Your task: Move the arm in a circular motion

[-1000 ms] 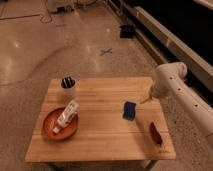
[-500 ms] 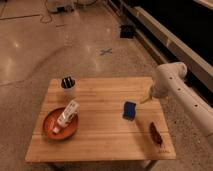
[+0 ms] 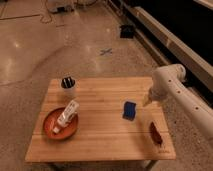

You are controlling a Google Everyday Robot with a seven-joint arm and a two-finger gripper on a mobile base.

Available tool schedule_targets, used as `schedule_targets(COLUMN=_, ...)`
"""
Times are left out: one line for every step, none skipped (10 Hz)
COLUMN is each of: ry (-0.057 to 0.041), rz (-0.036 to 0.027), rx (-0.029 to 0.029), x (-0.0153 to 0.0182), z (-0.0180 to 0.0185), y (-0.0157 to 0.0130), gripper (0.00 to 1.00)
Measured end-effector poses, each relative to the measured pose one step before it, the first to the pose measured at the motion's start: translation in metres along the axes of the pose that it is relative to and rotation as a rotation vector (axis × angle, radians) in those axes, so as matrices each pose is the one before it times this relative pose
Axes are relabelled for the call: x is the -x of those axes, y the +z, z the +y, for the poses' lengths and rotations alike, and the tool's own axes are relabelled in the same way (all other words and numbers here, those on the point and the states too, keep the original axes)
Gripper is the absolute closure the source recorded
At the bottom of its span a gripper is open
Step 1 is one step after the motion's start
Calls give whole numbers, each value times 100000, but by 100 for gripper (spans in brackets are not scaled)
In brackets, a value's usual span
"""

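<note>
One arm (image 3: 186, 100), white and thick, comes in from the lower right edge of the view and rises to a rounded joint above the far right corner of the worktop (image 3: 102, 145). From there it bends down to the gripper (image 3: 146, 102). The gripper is a small pale tip hanging over the right-hand part of the wood, close to the right edge. I cannot tell how far it is open, and nothing can be seen in its hold.

There is one of each thing on the worktop:
- A blue block (image 3: 130, 110) is nearest, just beside the gripper, toward the camera and to picture-left.
- A dark red item (image 3: 156, 134) lies nearer the camera than the gripper, by the front right corner.
- A white cup (image 3: 68, 88) holding dark sticks stands well apart, by the far left edge.
- An orange bowl (image 3: 50, 131) at front left holds a white bottle (image 3: 67, 114) lying tilted.

Bare wood runs between the bowl and the block. Beyond the far edge is open polished floor with one blue cross mark (image 3: 106, 51).
</note>
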Motion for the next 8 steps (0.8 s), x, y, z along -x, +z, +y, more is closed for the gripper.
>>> schedule_targets(ry=149, rz=-183, rx=-225, x=-47, z=-379, y=-131, gripper=66)
schedule_targets(ry=557, rz=-359, rx=280, x=-227, z=552, y=-99, gripper=66)
schedule_targets(ry=-608, rz=-77, rx=-192, x=-287, z=25, y=343, gripper=66)
schedule_targets(ry=-4681, rz=-85, rx=-26, x=443, z=-333, y=332, gripper=66)
schedule_targets(ry=-2256, rz=422, rx=139, x=13, z=-598, y=-382, gripper=66)
schedule_targets(ry=25, rz=64, rx=-263, x=-473, z=-995, y=-57, gripper=66)
schedule_targets(ry=3425, rz=-10, rx=386, x=-390, z=-133, y=-188, gripper=66)
schedule_targets(ry=3332, rz=-385, rx=62, x=70, z=63, y=171, gripper=66)
